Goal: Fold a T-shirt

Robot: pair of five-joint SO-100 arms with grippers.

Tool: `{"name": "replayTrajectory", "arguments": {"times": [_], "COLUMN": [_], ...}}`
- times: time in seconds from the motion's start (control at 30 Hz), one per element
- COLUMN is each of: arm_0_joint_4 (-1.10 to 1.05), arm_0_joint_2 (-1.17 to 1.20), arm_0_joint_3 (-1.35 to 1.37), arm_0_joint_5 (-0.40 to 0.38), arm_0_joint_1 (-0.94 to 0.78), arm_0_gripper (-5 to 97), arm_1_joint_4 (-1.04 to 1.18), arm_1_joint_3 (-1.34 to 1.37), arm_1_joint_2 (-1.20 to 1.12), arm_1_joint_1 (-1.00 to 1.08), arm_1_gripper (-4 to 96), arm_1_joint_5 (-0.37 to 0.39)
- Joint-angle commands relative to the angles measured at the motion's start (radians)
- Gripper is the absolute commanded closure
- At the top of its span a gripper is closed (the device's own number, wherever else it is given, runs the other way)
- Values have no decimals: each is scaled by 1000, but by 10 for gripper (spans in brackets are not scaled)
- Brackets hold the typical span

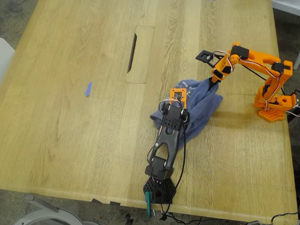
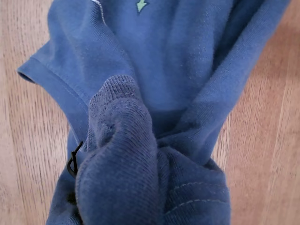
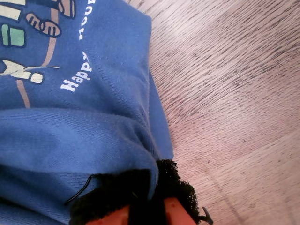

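One T-shirt (image 1: 201, 105), two arms (one orange, one black), one tape scrap (image 1: 87, 89)

you have a light wooden table (image 1: 70, 140) with plank grain running toward its far edge. a rectangular inset panel with a dark slot (image 1: 140, 54) sits in its far half. the t-shirt (image 1: 201, 110) lies bunched in a heap on the table, nearer the edge where the orange arm base (image 1: 274, 105) stands. the black arm base (image 1: 159, 190) sits at the near edge. a small blue scrap of tape (image 1: 87, 89) lies well apart from the t-shirt, on bare wood.
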Motion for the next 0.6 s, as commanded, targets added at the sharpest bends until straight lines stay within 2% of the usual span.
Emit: {"name": "replayTrajectory", "arguments": {"times": [0.0, 0.27, 0.57], "arm_0_joint_4": [-15, -38, -213], "arm_0_joint_2": [101, 133, 175], "arm_0_joint_3": [5, 75, 267], "arm_0_joint_5": [0, -6, -20], "arm_0_joint_1": [43, 126, 224], "arm_0_gripper": [919, 919, 919], "arm_1_joint_4": [11, -107, -216], "arm_1_joint_3": [12, 374, 571], "arm_1_joint_2": [75, 268, 364], "arm_1_joint_1": [-11, -126, -161], "arm_1_gripper": [913, 913, 913], "arm_1_joint_5": [3, 40, 40]}}
